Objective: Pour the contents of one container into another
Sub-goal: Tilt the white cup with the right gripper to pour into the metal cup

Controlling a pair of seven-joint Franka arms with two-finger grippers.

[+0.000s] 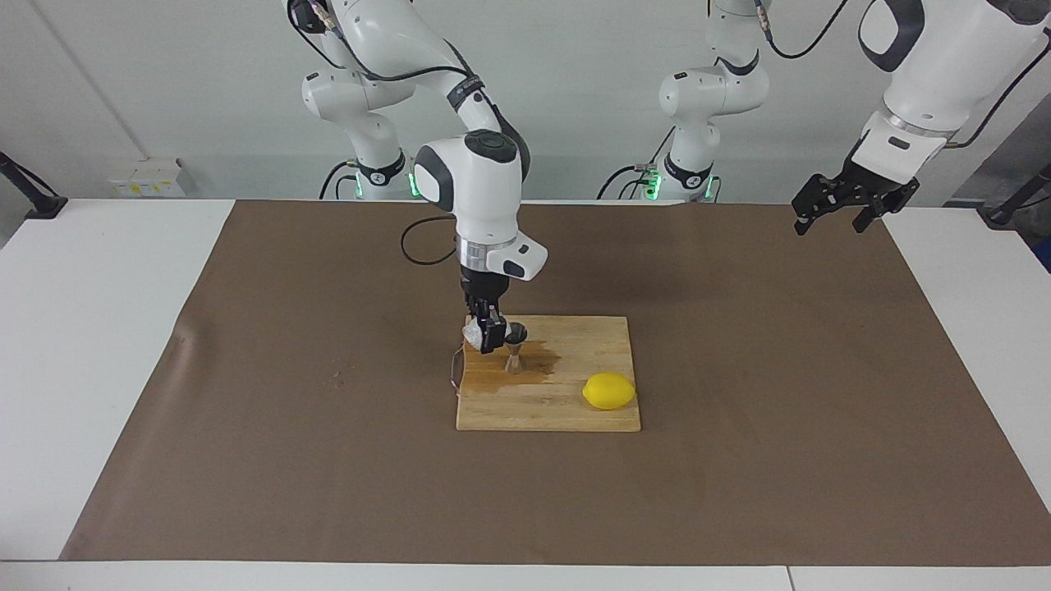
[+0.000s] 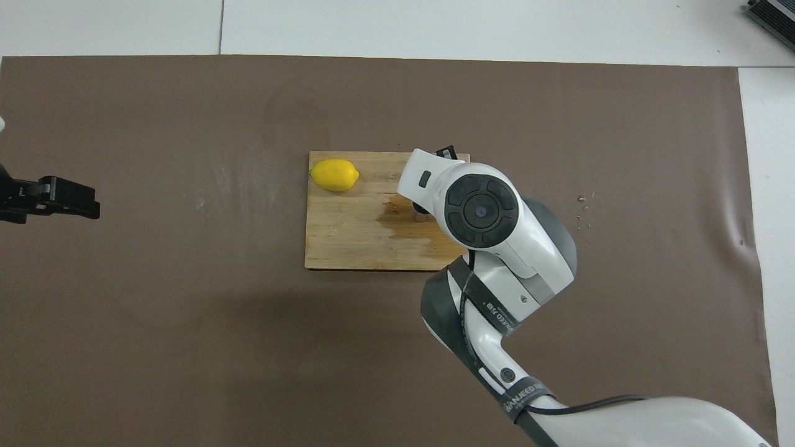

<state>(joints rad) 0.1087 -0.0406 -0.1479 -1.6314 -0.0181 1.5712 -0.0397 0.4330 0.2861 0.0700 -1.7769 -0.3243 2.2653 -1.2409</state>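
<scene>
The clear faceted glass cup (image 1: 471, 332) is held in my right gripper (image 1: 490, 334), which is shut on it just above the wooden cutting board (image 1: 575, 414). The cup is beside the rim of the steel jigger (image 1: 515, 351), on the side toward the right arm's end. The jigger stands upright on the board, in a dark wet patch (image 1: 538, 363). In the overhead view my right wrist hides the cup and most of the jigger (image 2: 421, 215). My left gripper (image 1: 846, 209) waits open and empty, raised over the brown mat at the left arm's end.
A yellow lemon (image 1: 608, 391) lies on the board's corner farther from the robots, toward the left arm's end; it also shows in the overhead view (image 2: 335, 174). A brown mat (image 1: 246, 410) covers the table. A wire loop (image 1: 456, 369) sticks out of the board's edge.
</scene>
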